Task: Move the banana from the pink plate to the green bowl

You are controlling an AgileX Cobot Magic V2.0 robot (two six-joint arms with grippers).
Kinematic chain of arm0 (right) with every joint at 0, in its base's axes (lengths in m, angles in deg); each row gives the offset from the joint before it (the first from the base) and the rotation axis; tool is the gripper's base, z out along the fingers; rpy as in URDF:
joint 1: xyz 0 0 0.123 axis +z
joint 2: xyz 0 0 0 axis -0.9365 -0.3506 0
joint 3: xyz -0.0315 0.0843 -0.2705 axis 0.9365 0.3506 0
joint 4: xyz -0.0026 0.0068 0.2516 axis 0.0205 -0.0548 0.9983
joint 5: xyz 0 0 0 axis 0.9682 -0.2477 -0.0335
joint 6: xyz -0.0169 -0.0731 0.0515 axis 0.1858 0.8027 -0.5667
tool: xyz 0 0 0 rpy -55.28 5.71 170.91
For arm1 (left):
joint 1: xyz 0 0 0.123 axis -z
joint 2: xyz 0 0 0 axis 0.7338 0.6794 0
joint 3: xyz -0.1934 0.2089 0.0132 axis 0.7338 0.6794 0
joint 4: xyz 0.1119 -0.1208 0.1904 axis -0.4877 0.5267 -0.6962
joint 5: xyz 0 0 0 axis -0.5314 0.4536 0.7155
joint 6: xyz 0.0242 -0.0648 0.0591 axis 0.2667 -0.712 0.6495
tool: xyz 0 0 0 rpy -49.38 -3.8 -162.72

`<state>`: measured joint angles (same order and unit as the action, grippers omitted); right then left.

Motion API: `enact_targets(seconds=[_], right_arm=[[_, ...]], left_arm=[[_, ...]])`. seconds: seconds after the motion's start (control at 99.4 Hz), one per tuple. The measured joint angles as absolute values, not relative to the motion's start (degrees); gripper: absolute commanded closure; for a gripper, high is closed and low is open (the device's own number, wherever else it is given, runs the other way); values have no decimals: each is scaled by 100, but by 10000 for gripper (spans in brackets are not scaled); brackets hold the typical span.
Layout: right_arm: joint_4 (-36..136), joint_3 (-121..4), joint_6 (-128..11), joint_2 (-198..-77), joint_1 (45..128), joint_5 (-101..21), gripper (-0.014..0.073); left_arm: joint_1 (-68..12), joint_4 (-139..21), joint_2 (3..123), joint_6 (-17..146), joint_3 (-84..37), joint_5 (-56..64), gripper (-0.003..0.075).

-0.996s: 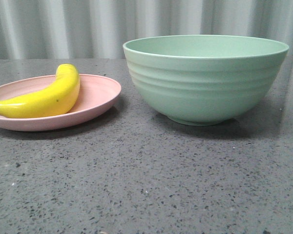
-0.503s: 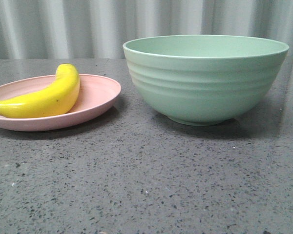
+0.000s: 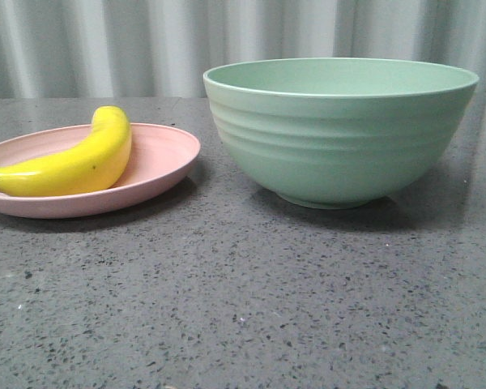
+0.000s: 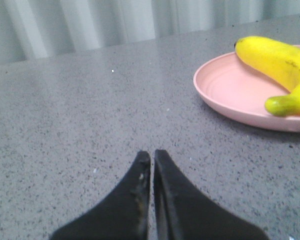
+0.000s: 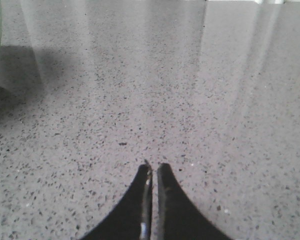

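In the front view we see first a speckled grey stone-like tabletop point(image 3: 243, 308), bare in its near part. Farther back, at the left, the shallow round pale pink plate point(image 3: 166, 158) lies flat on it, and the glossy bright yellow curved banana point(image 3: 73, 162) lies in that plate. We read its long axis as running roughly left to right across the plate: one end reaches toward the left edge of the view, and the other end curves up and away toward the plate's far side. In the left wrist view the banana's point(image 4: 277, 65) greenish tip points toward the near rim of the plate point(image 4: 225, 87). To the right of the plate, close beside it but not touching, stands the large deep pale mint-green ridged bowl point(image 3: 340, 130), upright on its small base. Behind both we see a pale corrugated wall point(image 3: 146, 44). The left gripper point(image 4: 151, 156) has its black fingers point(image 4: 140, 175) pressed nearly together, holding nothing, low over bare tabletop and apart from the plate. The right gripper point(image 5: 153, 167) is likewise closed and empty over bare tabletop.
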<state>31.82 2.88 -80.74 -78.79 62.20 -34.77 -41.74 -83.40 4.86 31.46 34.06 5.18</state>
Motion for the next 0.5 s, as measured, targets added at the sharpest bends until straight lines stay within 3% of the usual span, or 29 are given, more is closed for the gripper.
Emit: enact_targets(seconds=[0.503], right_arm=[[2686, 288, -8074, -7879, 6220, -4065, 657]], left_arm=[[-4174, -8254, 486, 3146, 3406, 865, 741]])
